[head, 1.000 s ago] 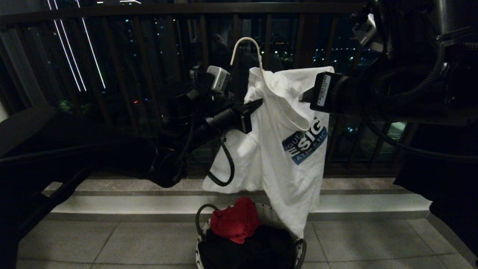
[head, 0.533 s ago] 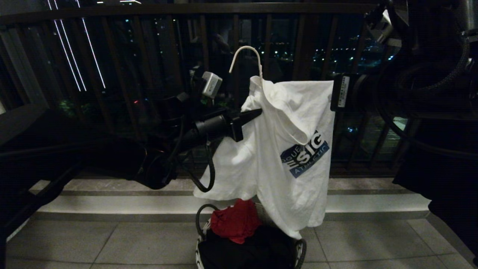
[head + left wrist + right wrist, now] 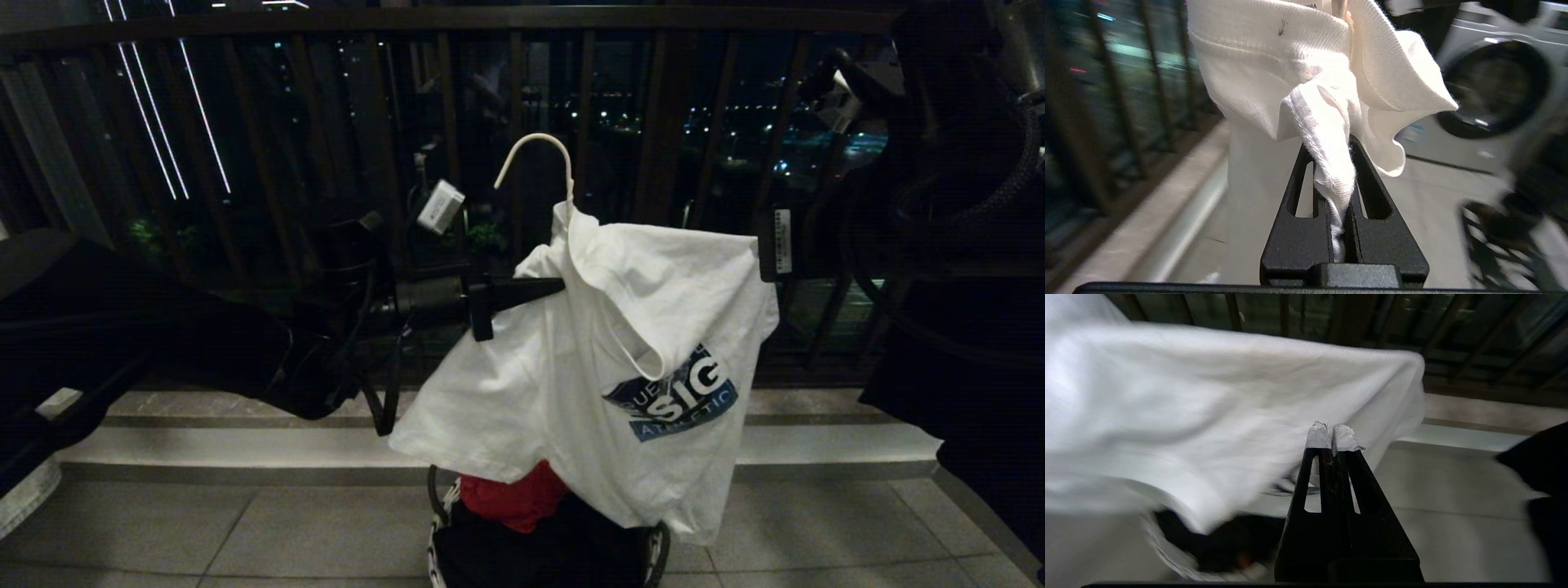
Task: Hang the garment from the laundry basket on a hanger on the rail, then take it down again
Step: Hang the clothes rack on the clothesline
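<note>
The garment point(image 3: 588, 384), a white T-shirt with a blue "SIG ATHLETIC" graphic, hangs slanted on the hanger, whose white hook point(image 3: 535, 151) sticks up free in the air. My left gripper point(image 3: 559, 286) is level at the shirt's left shoulder, shut on a bunched fold of the garment point(image 3: 1331, 171). Past the shirt's right shoulder, my right gripper point(image 3: 1333, 435) is shut with nothing in it, beside the garment point(image 3: 1188, 408). The shirt's hem trails over the laundry basket point(image 3: 657, 547) on the floor. The balcony rail is in view.
A red cloth point(image 3: 514, 498) and dark clothes lie in the basket. The dark balcony railing point(image 3: 326, 163) stands close behind, with a pale step point(image 3: 245, 441) at its foot. A washing machine point(image 3: 1494, 81) shows in the left wrist view.
The hanger with the shirt has sunk and the shirt has swung out wider. My left gripper came down with it. My right gripper has left the shirt's right shoulder, shut and drawn back rightward.
</note>
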Motion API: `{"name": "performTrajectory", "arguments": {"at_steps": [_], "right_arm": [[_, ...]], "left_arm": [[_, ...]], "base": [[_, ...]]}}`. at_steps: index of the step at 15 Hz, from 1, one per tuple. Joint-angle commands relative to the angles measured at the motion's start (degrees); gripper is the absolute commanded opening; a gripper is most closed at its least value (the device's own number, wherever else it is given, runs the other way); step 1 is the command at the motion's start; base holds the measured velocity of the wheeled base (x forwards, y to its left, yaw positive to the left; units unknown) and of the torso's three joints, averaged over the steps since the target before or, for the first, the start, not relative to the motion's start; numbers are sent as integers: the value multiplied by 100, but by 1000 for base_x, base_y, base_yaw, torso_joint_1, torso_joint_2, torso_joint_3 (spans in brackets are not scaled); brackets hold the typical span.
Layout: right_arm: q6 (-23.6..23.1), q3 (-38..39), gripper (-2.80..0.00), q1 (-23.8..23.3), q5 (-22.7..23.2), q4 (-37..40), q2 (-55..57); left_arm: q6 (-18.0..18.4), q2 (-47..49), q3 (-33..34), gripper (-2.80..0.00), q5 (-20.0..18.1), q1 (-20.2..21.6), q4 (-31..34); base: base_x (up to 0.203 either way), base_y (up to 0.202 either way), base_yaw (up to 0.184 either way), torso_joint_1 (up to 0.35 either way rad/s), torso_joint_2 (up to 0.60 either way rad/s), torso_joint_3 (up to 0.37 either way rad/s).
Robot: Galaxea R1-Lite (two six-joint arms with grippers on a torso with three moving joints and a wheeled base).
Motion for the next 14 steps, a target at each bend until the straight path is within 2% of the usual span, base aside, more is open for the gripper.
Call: {"name": "performTrajectory", "arguments": {"at_steps": [1,4,5,6,8,9,11,12,14], "right_arm": [[-278,24,-280,-68,-9,198,-118],[-823,26,-280,-195,9,340,-103],[-969,7,0,-201,11,342,-93],[-1115,-2,0,-201,17,342,-101],[-1205,-22,0,-203,66,342,-81],[-1405,-32,0,-264,184,342,-78],[-2082,-29,0,-575,854,367,-132],[-2475,-34,0,-765,1161,439,-164],[-2987,-45,0,-1046,1900,536,-179]], "left_arm": [[-41,-46,76,-280,-194,30,-31],[-93,-128,231,-280,-856,129,-31],[-208,-170,277,-280,-1111,177,-31],[-259,-179,301,-280,-1267,220,-31],[-255,-179,322,-280,-1309,223,-39],[-255,-188,340,-280,-1310,223,-39],[-246,-197,385,-280,-1411,223,-39],[-246,-204,399,-280,-1589,230,-39],[-255,-223,418,-280,-1626,232,-39]], "base": [[0,0,0,0,0,0],[0,0,0,0,0,0],[0,0,0,0,0,0],[0,0,0,0,0,0],[0,0,0,0,0,0],[0,0,0,0,0,0],[0,0,0,0,0,0],[0,0,0,0,0,0],[0,0,0,0,0,0]]}}
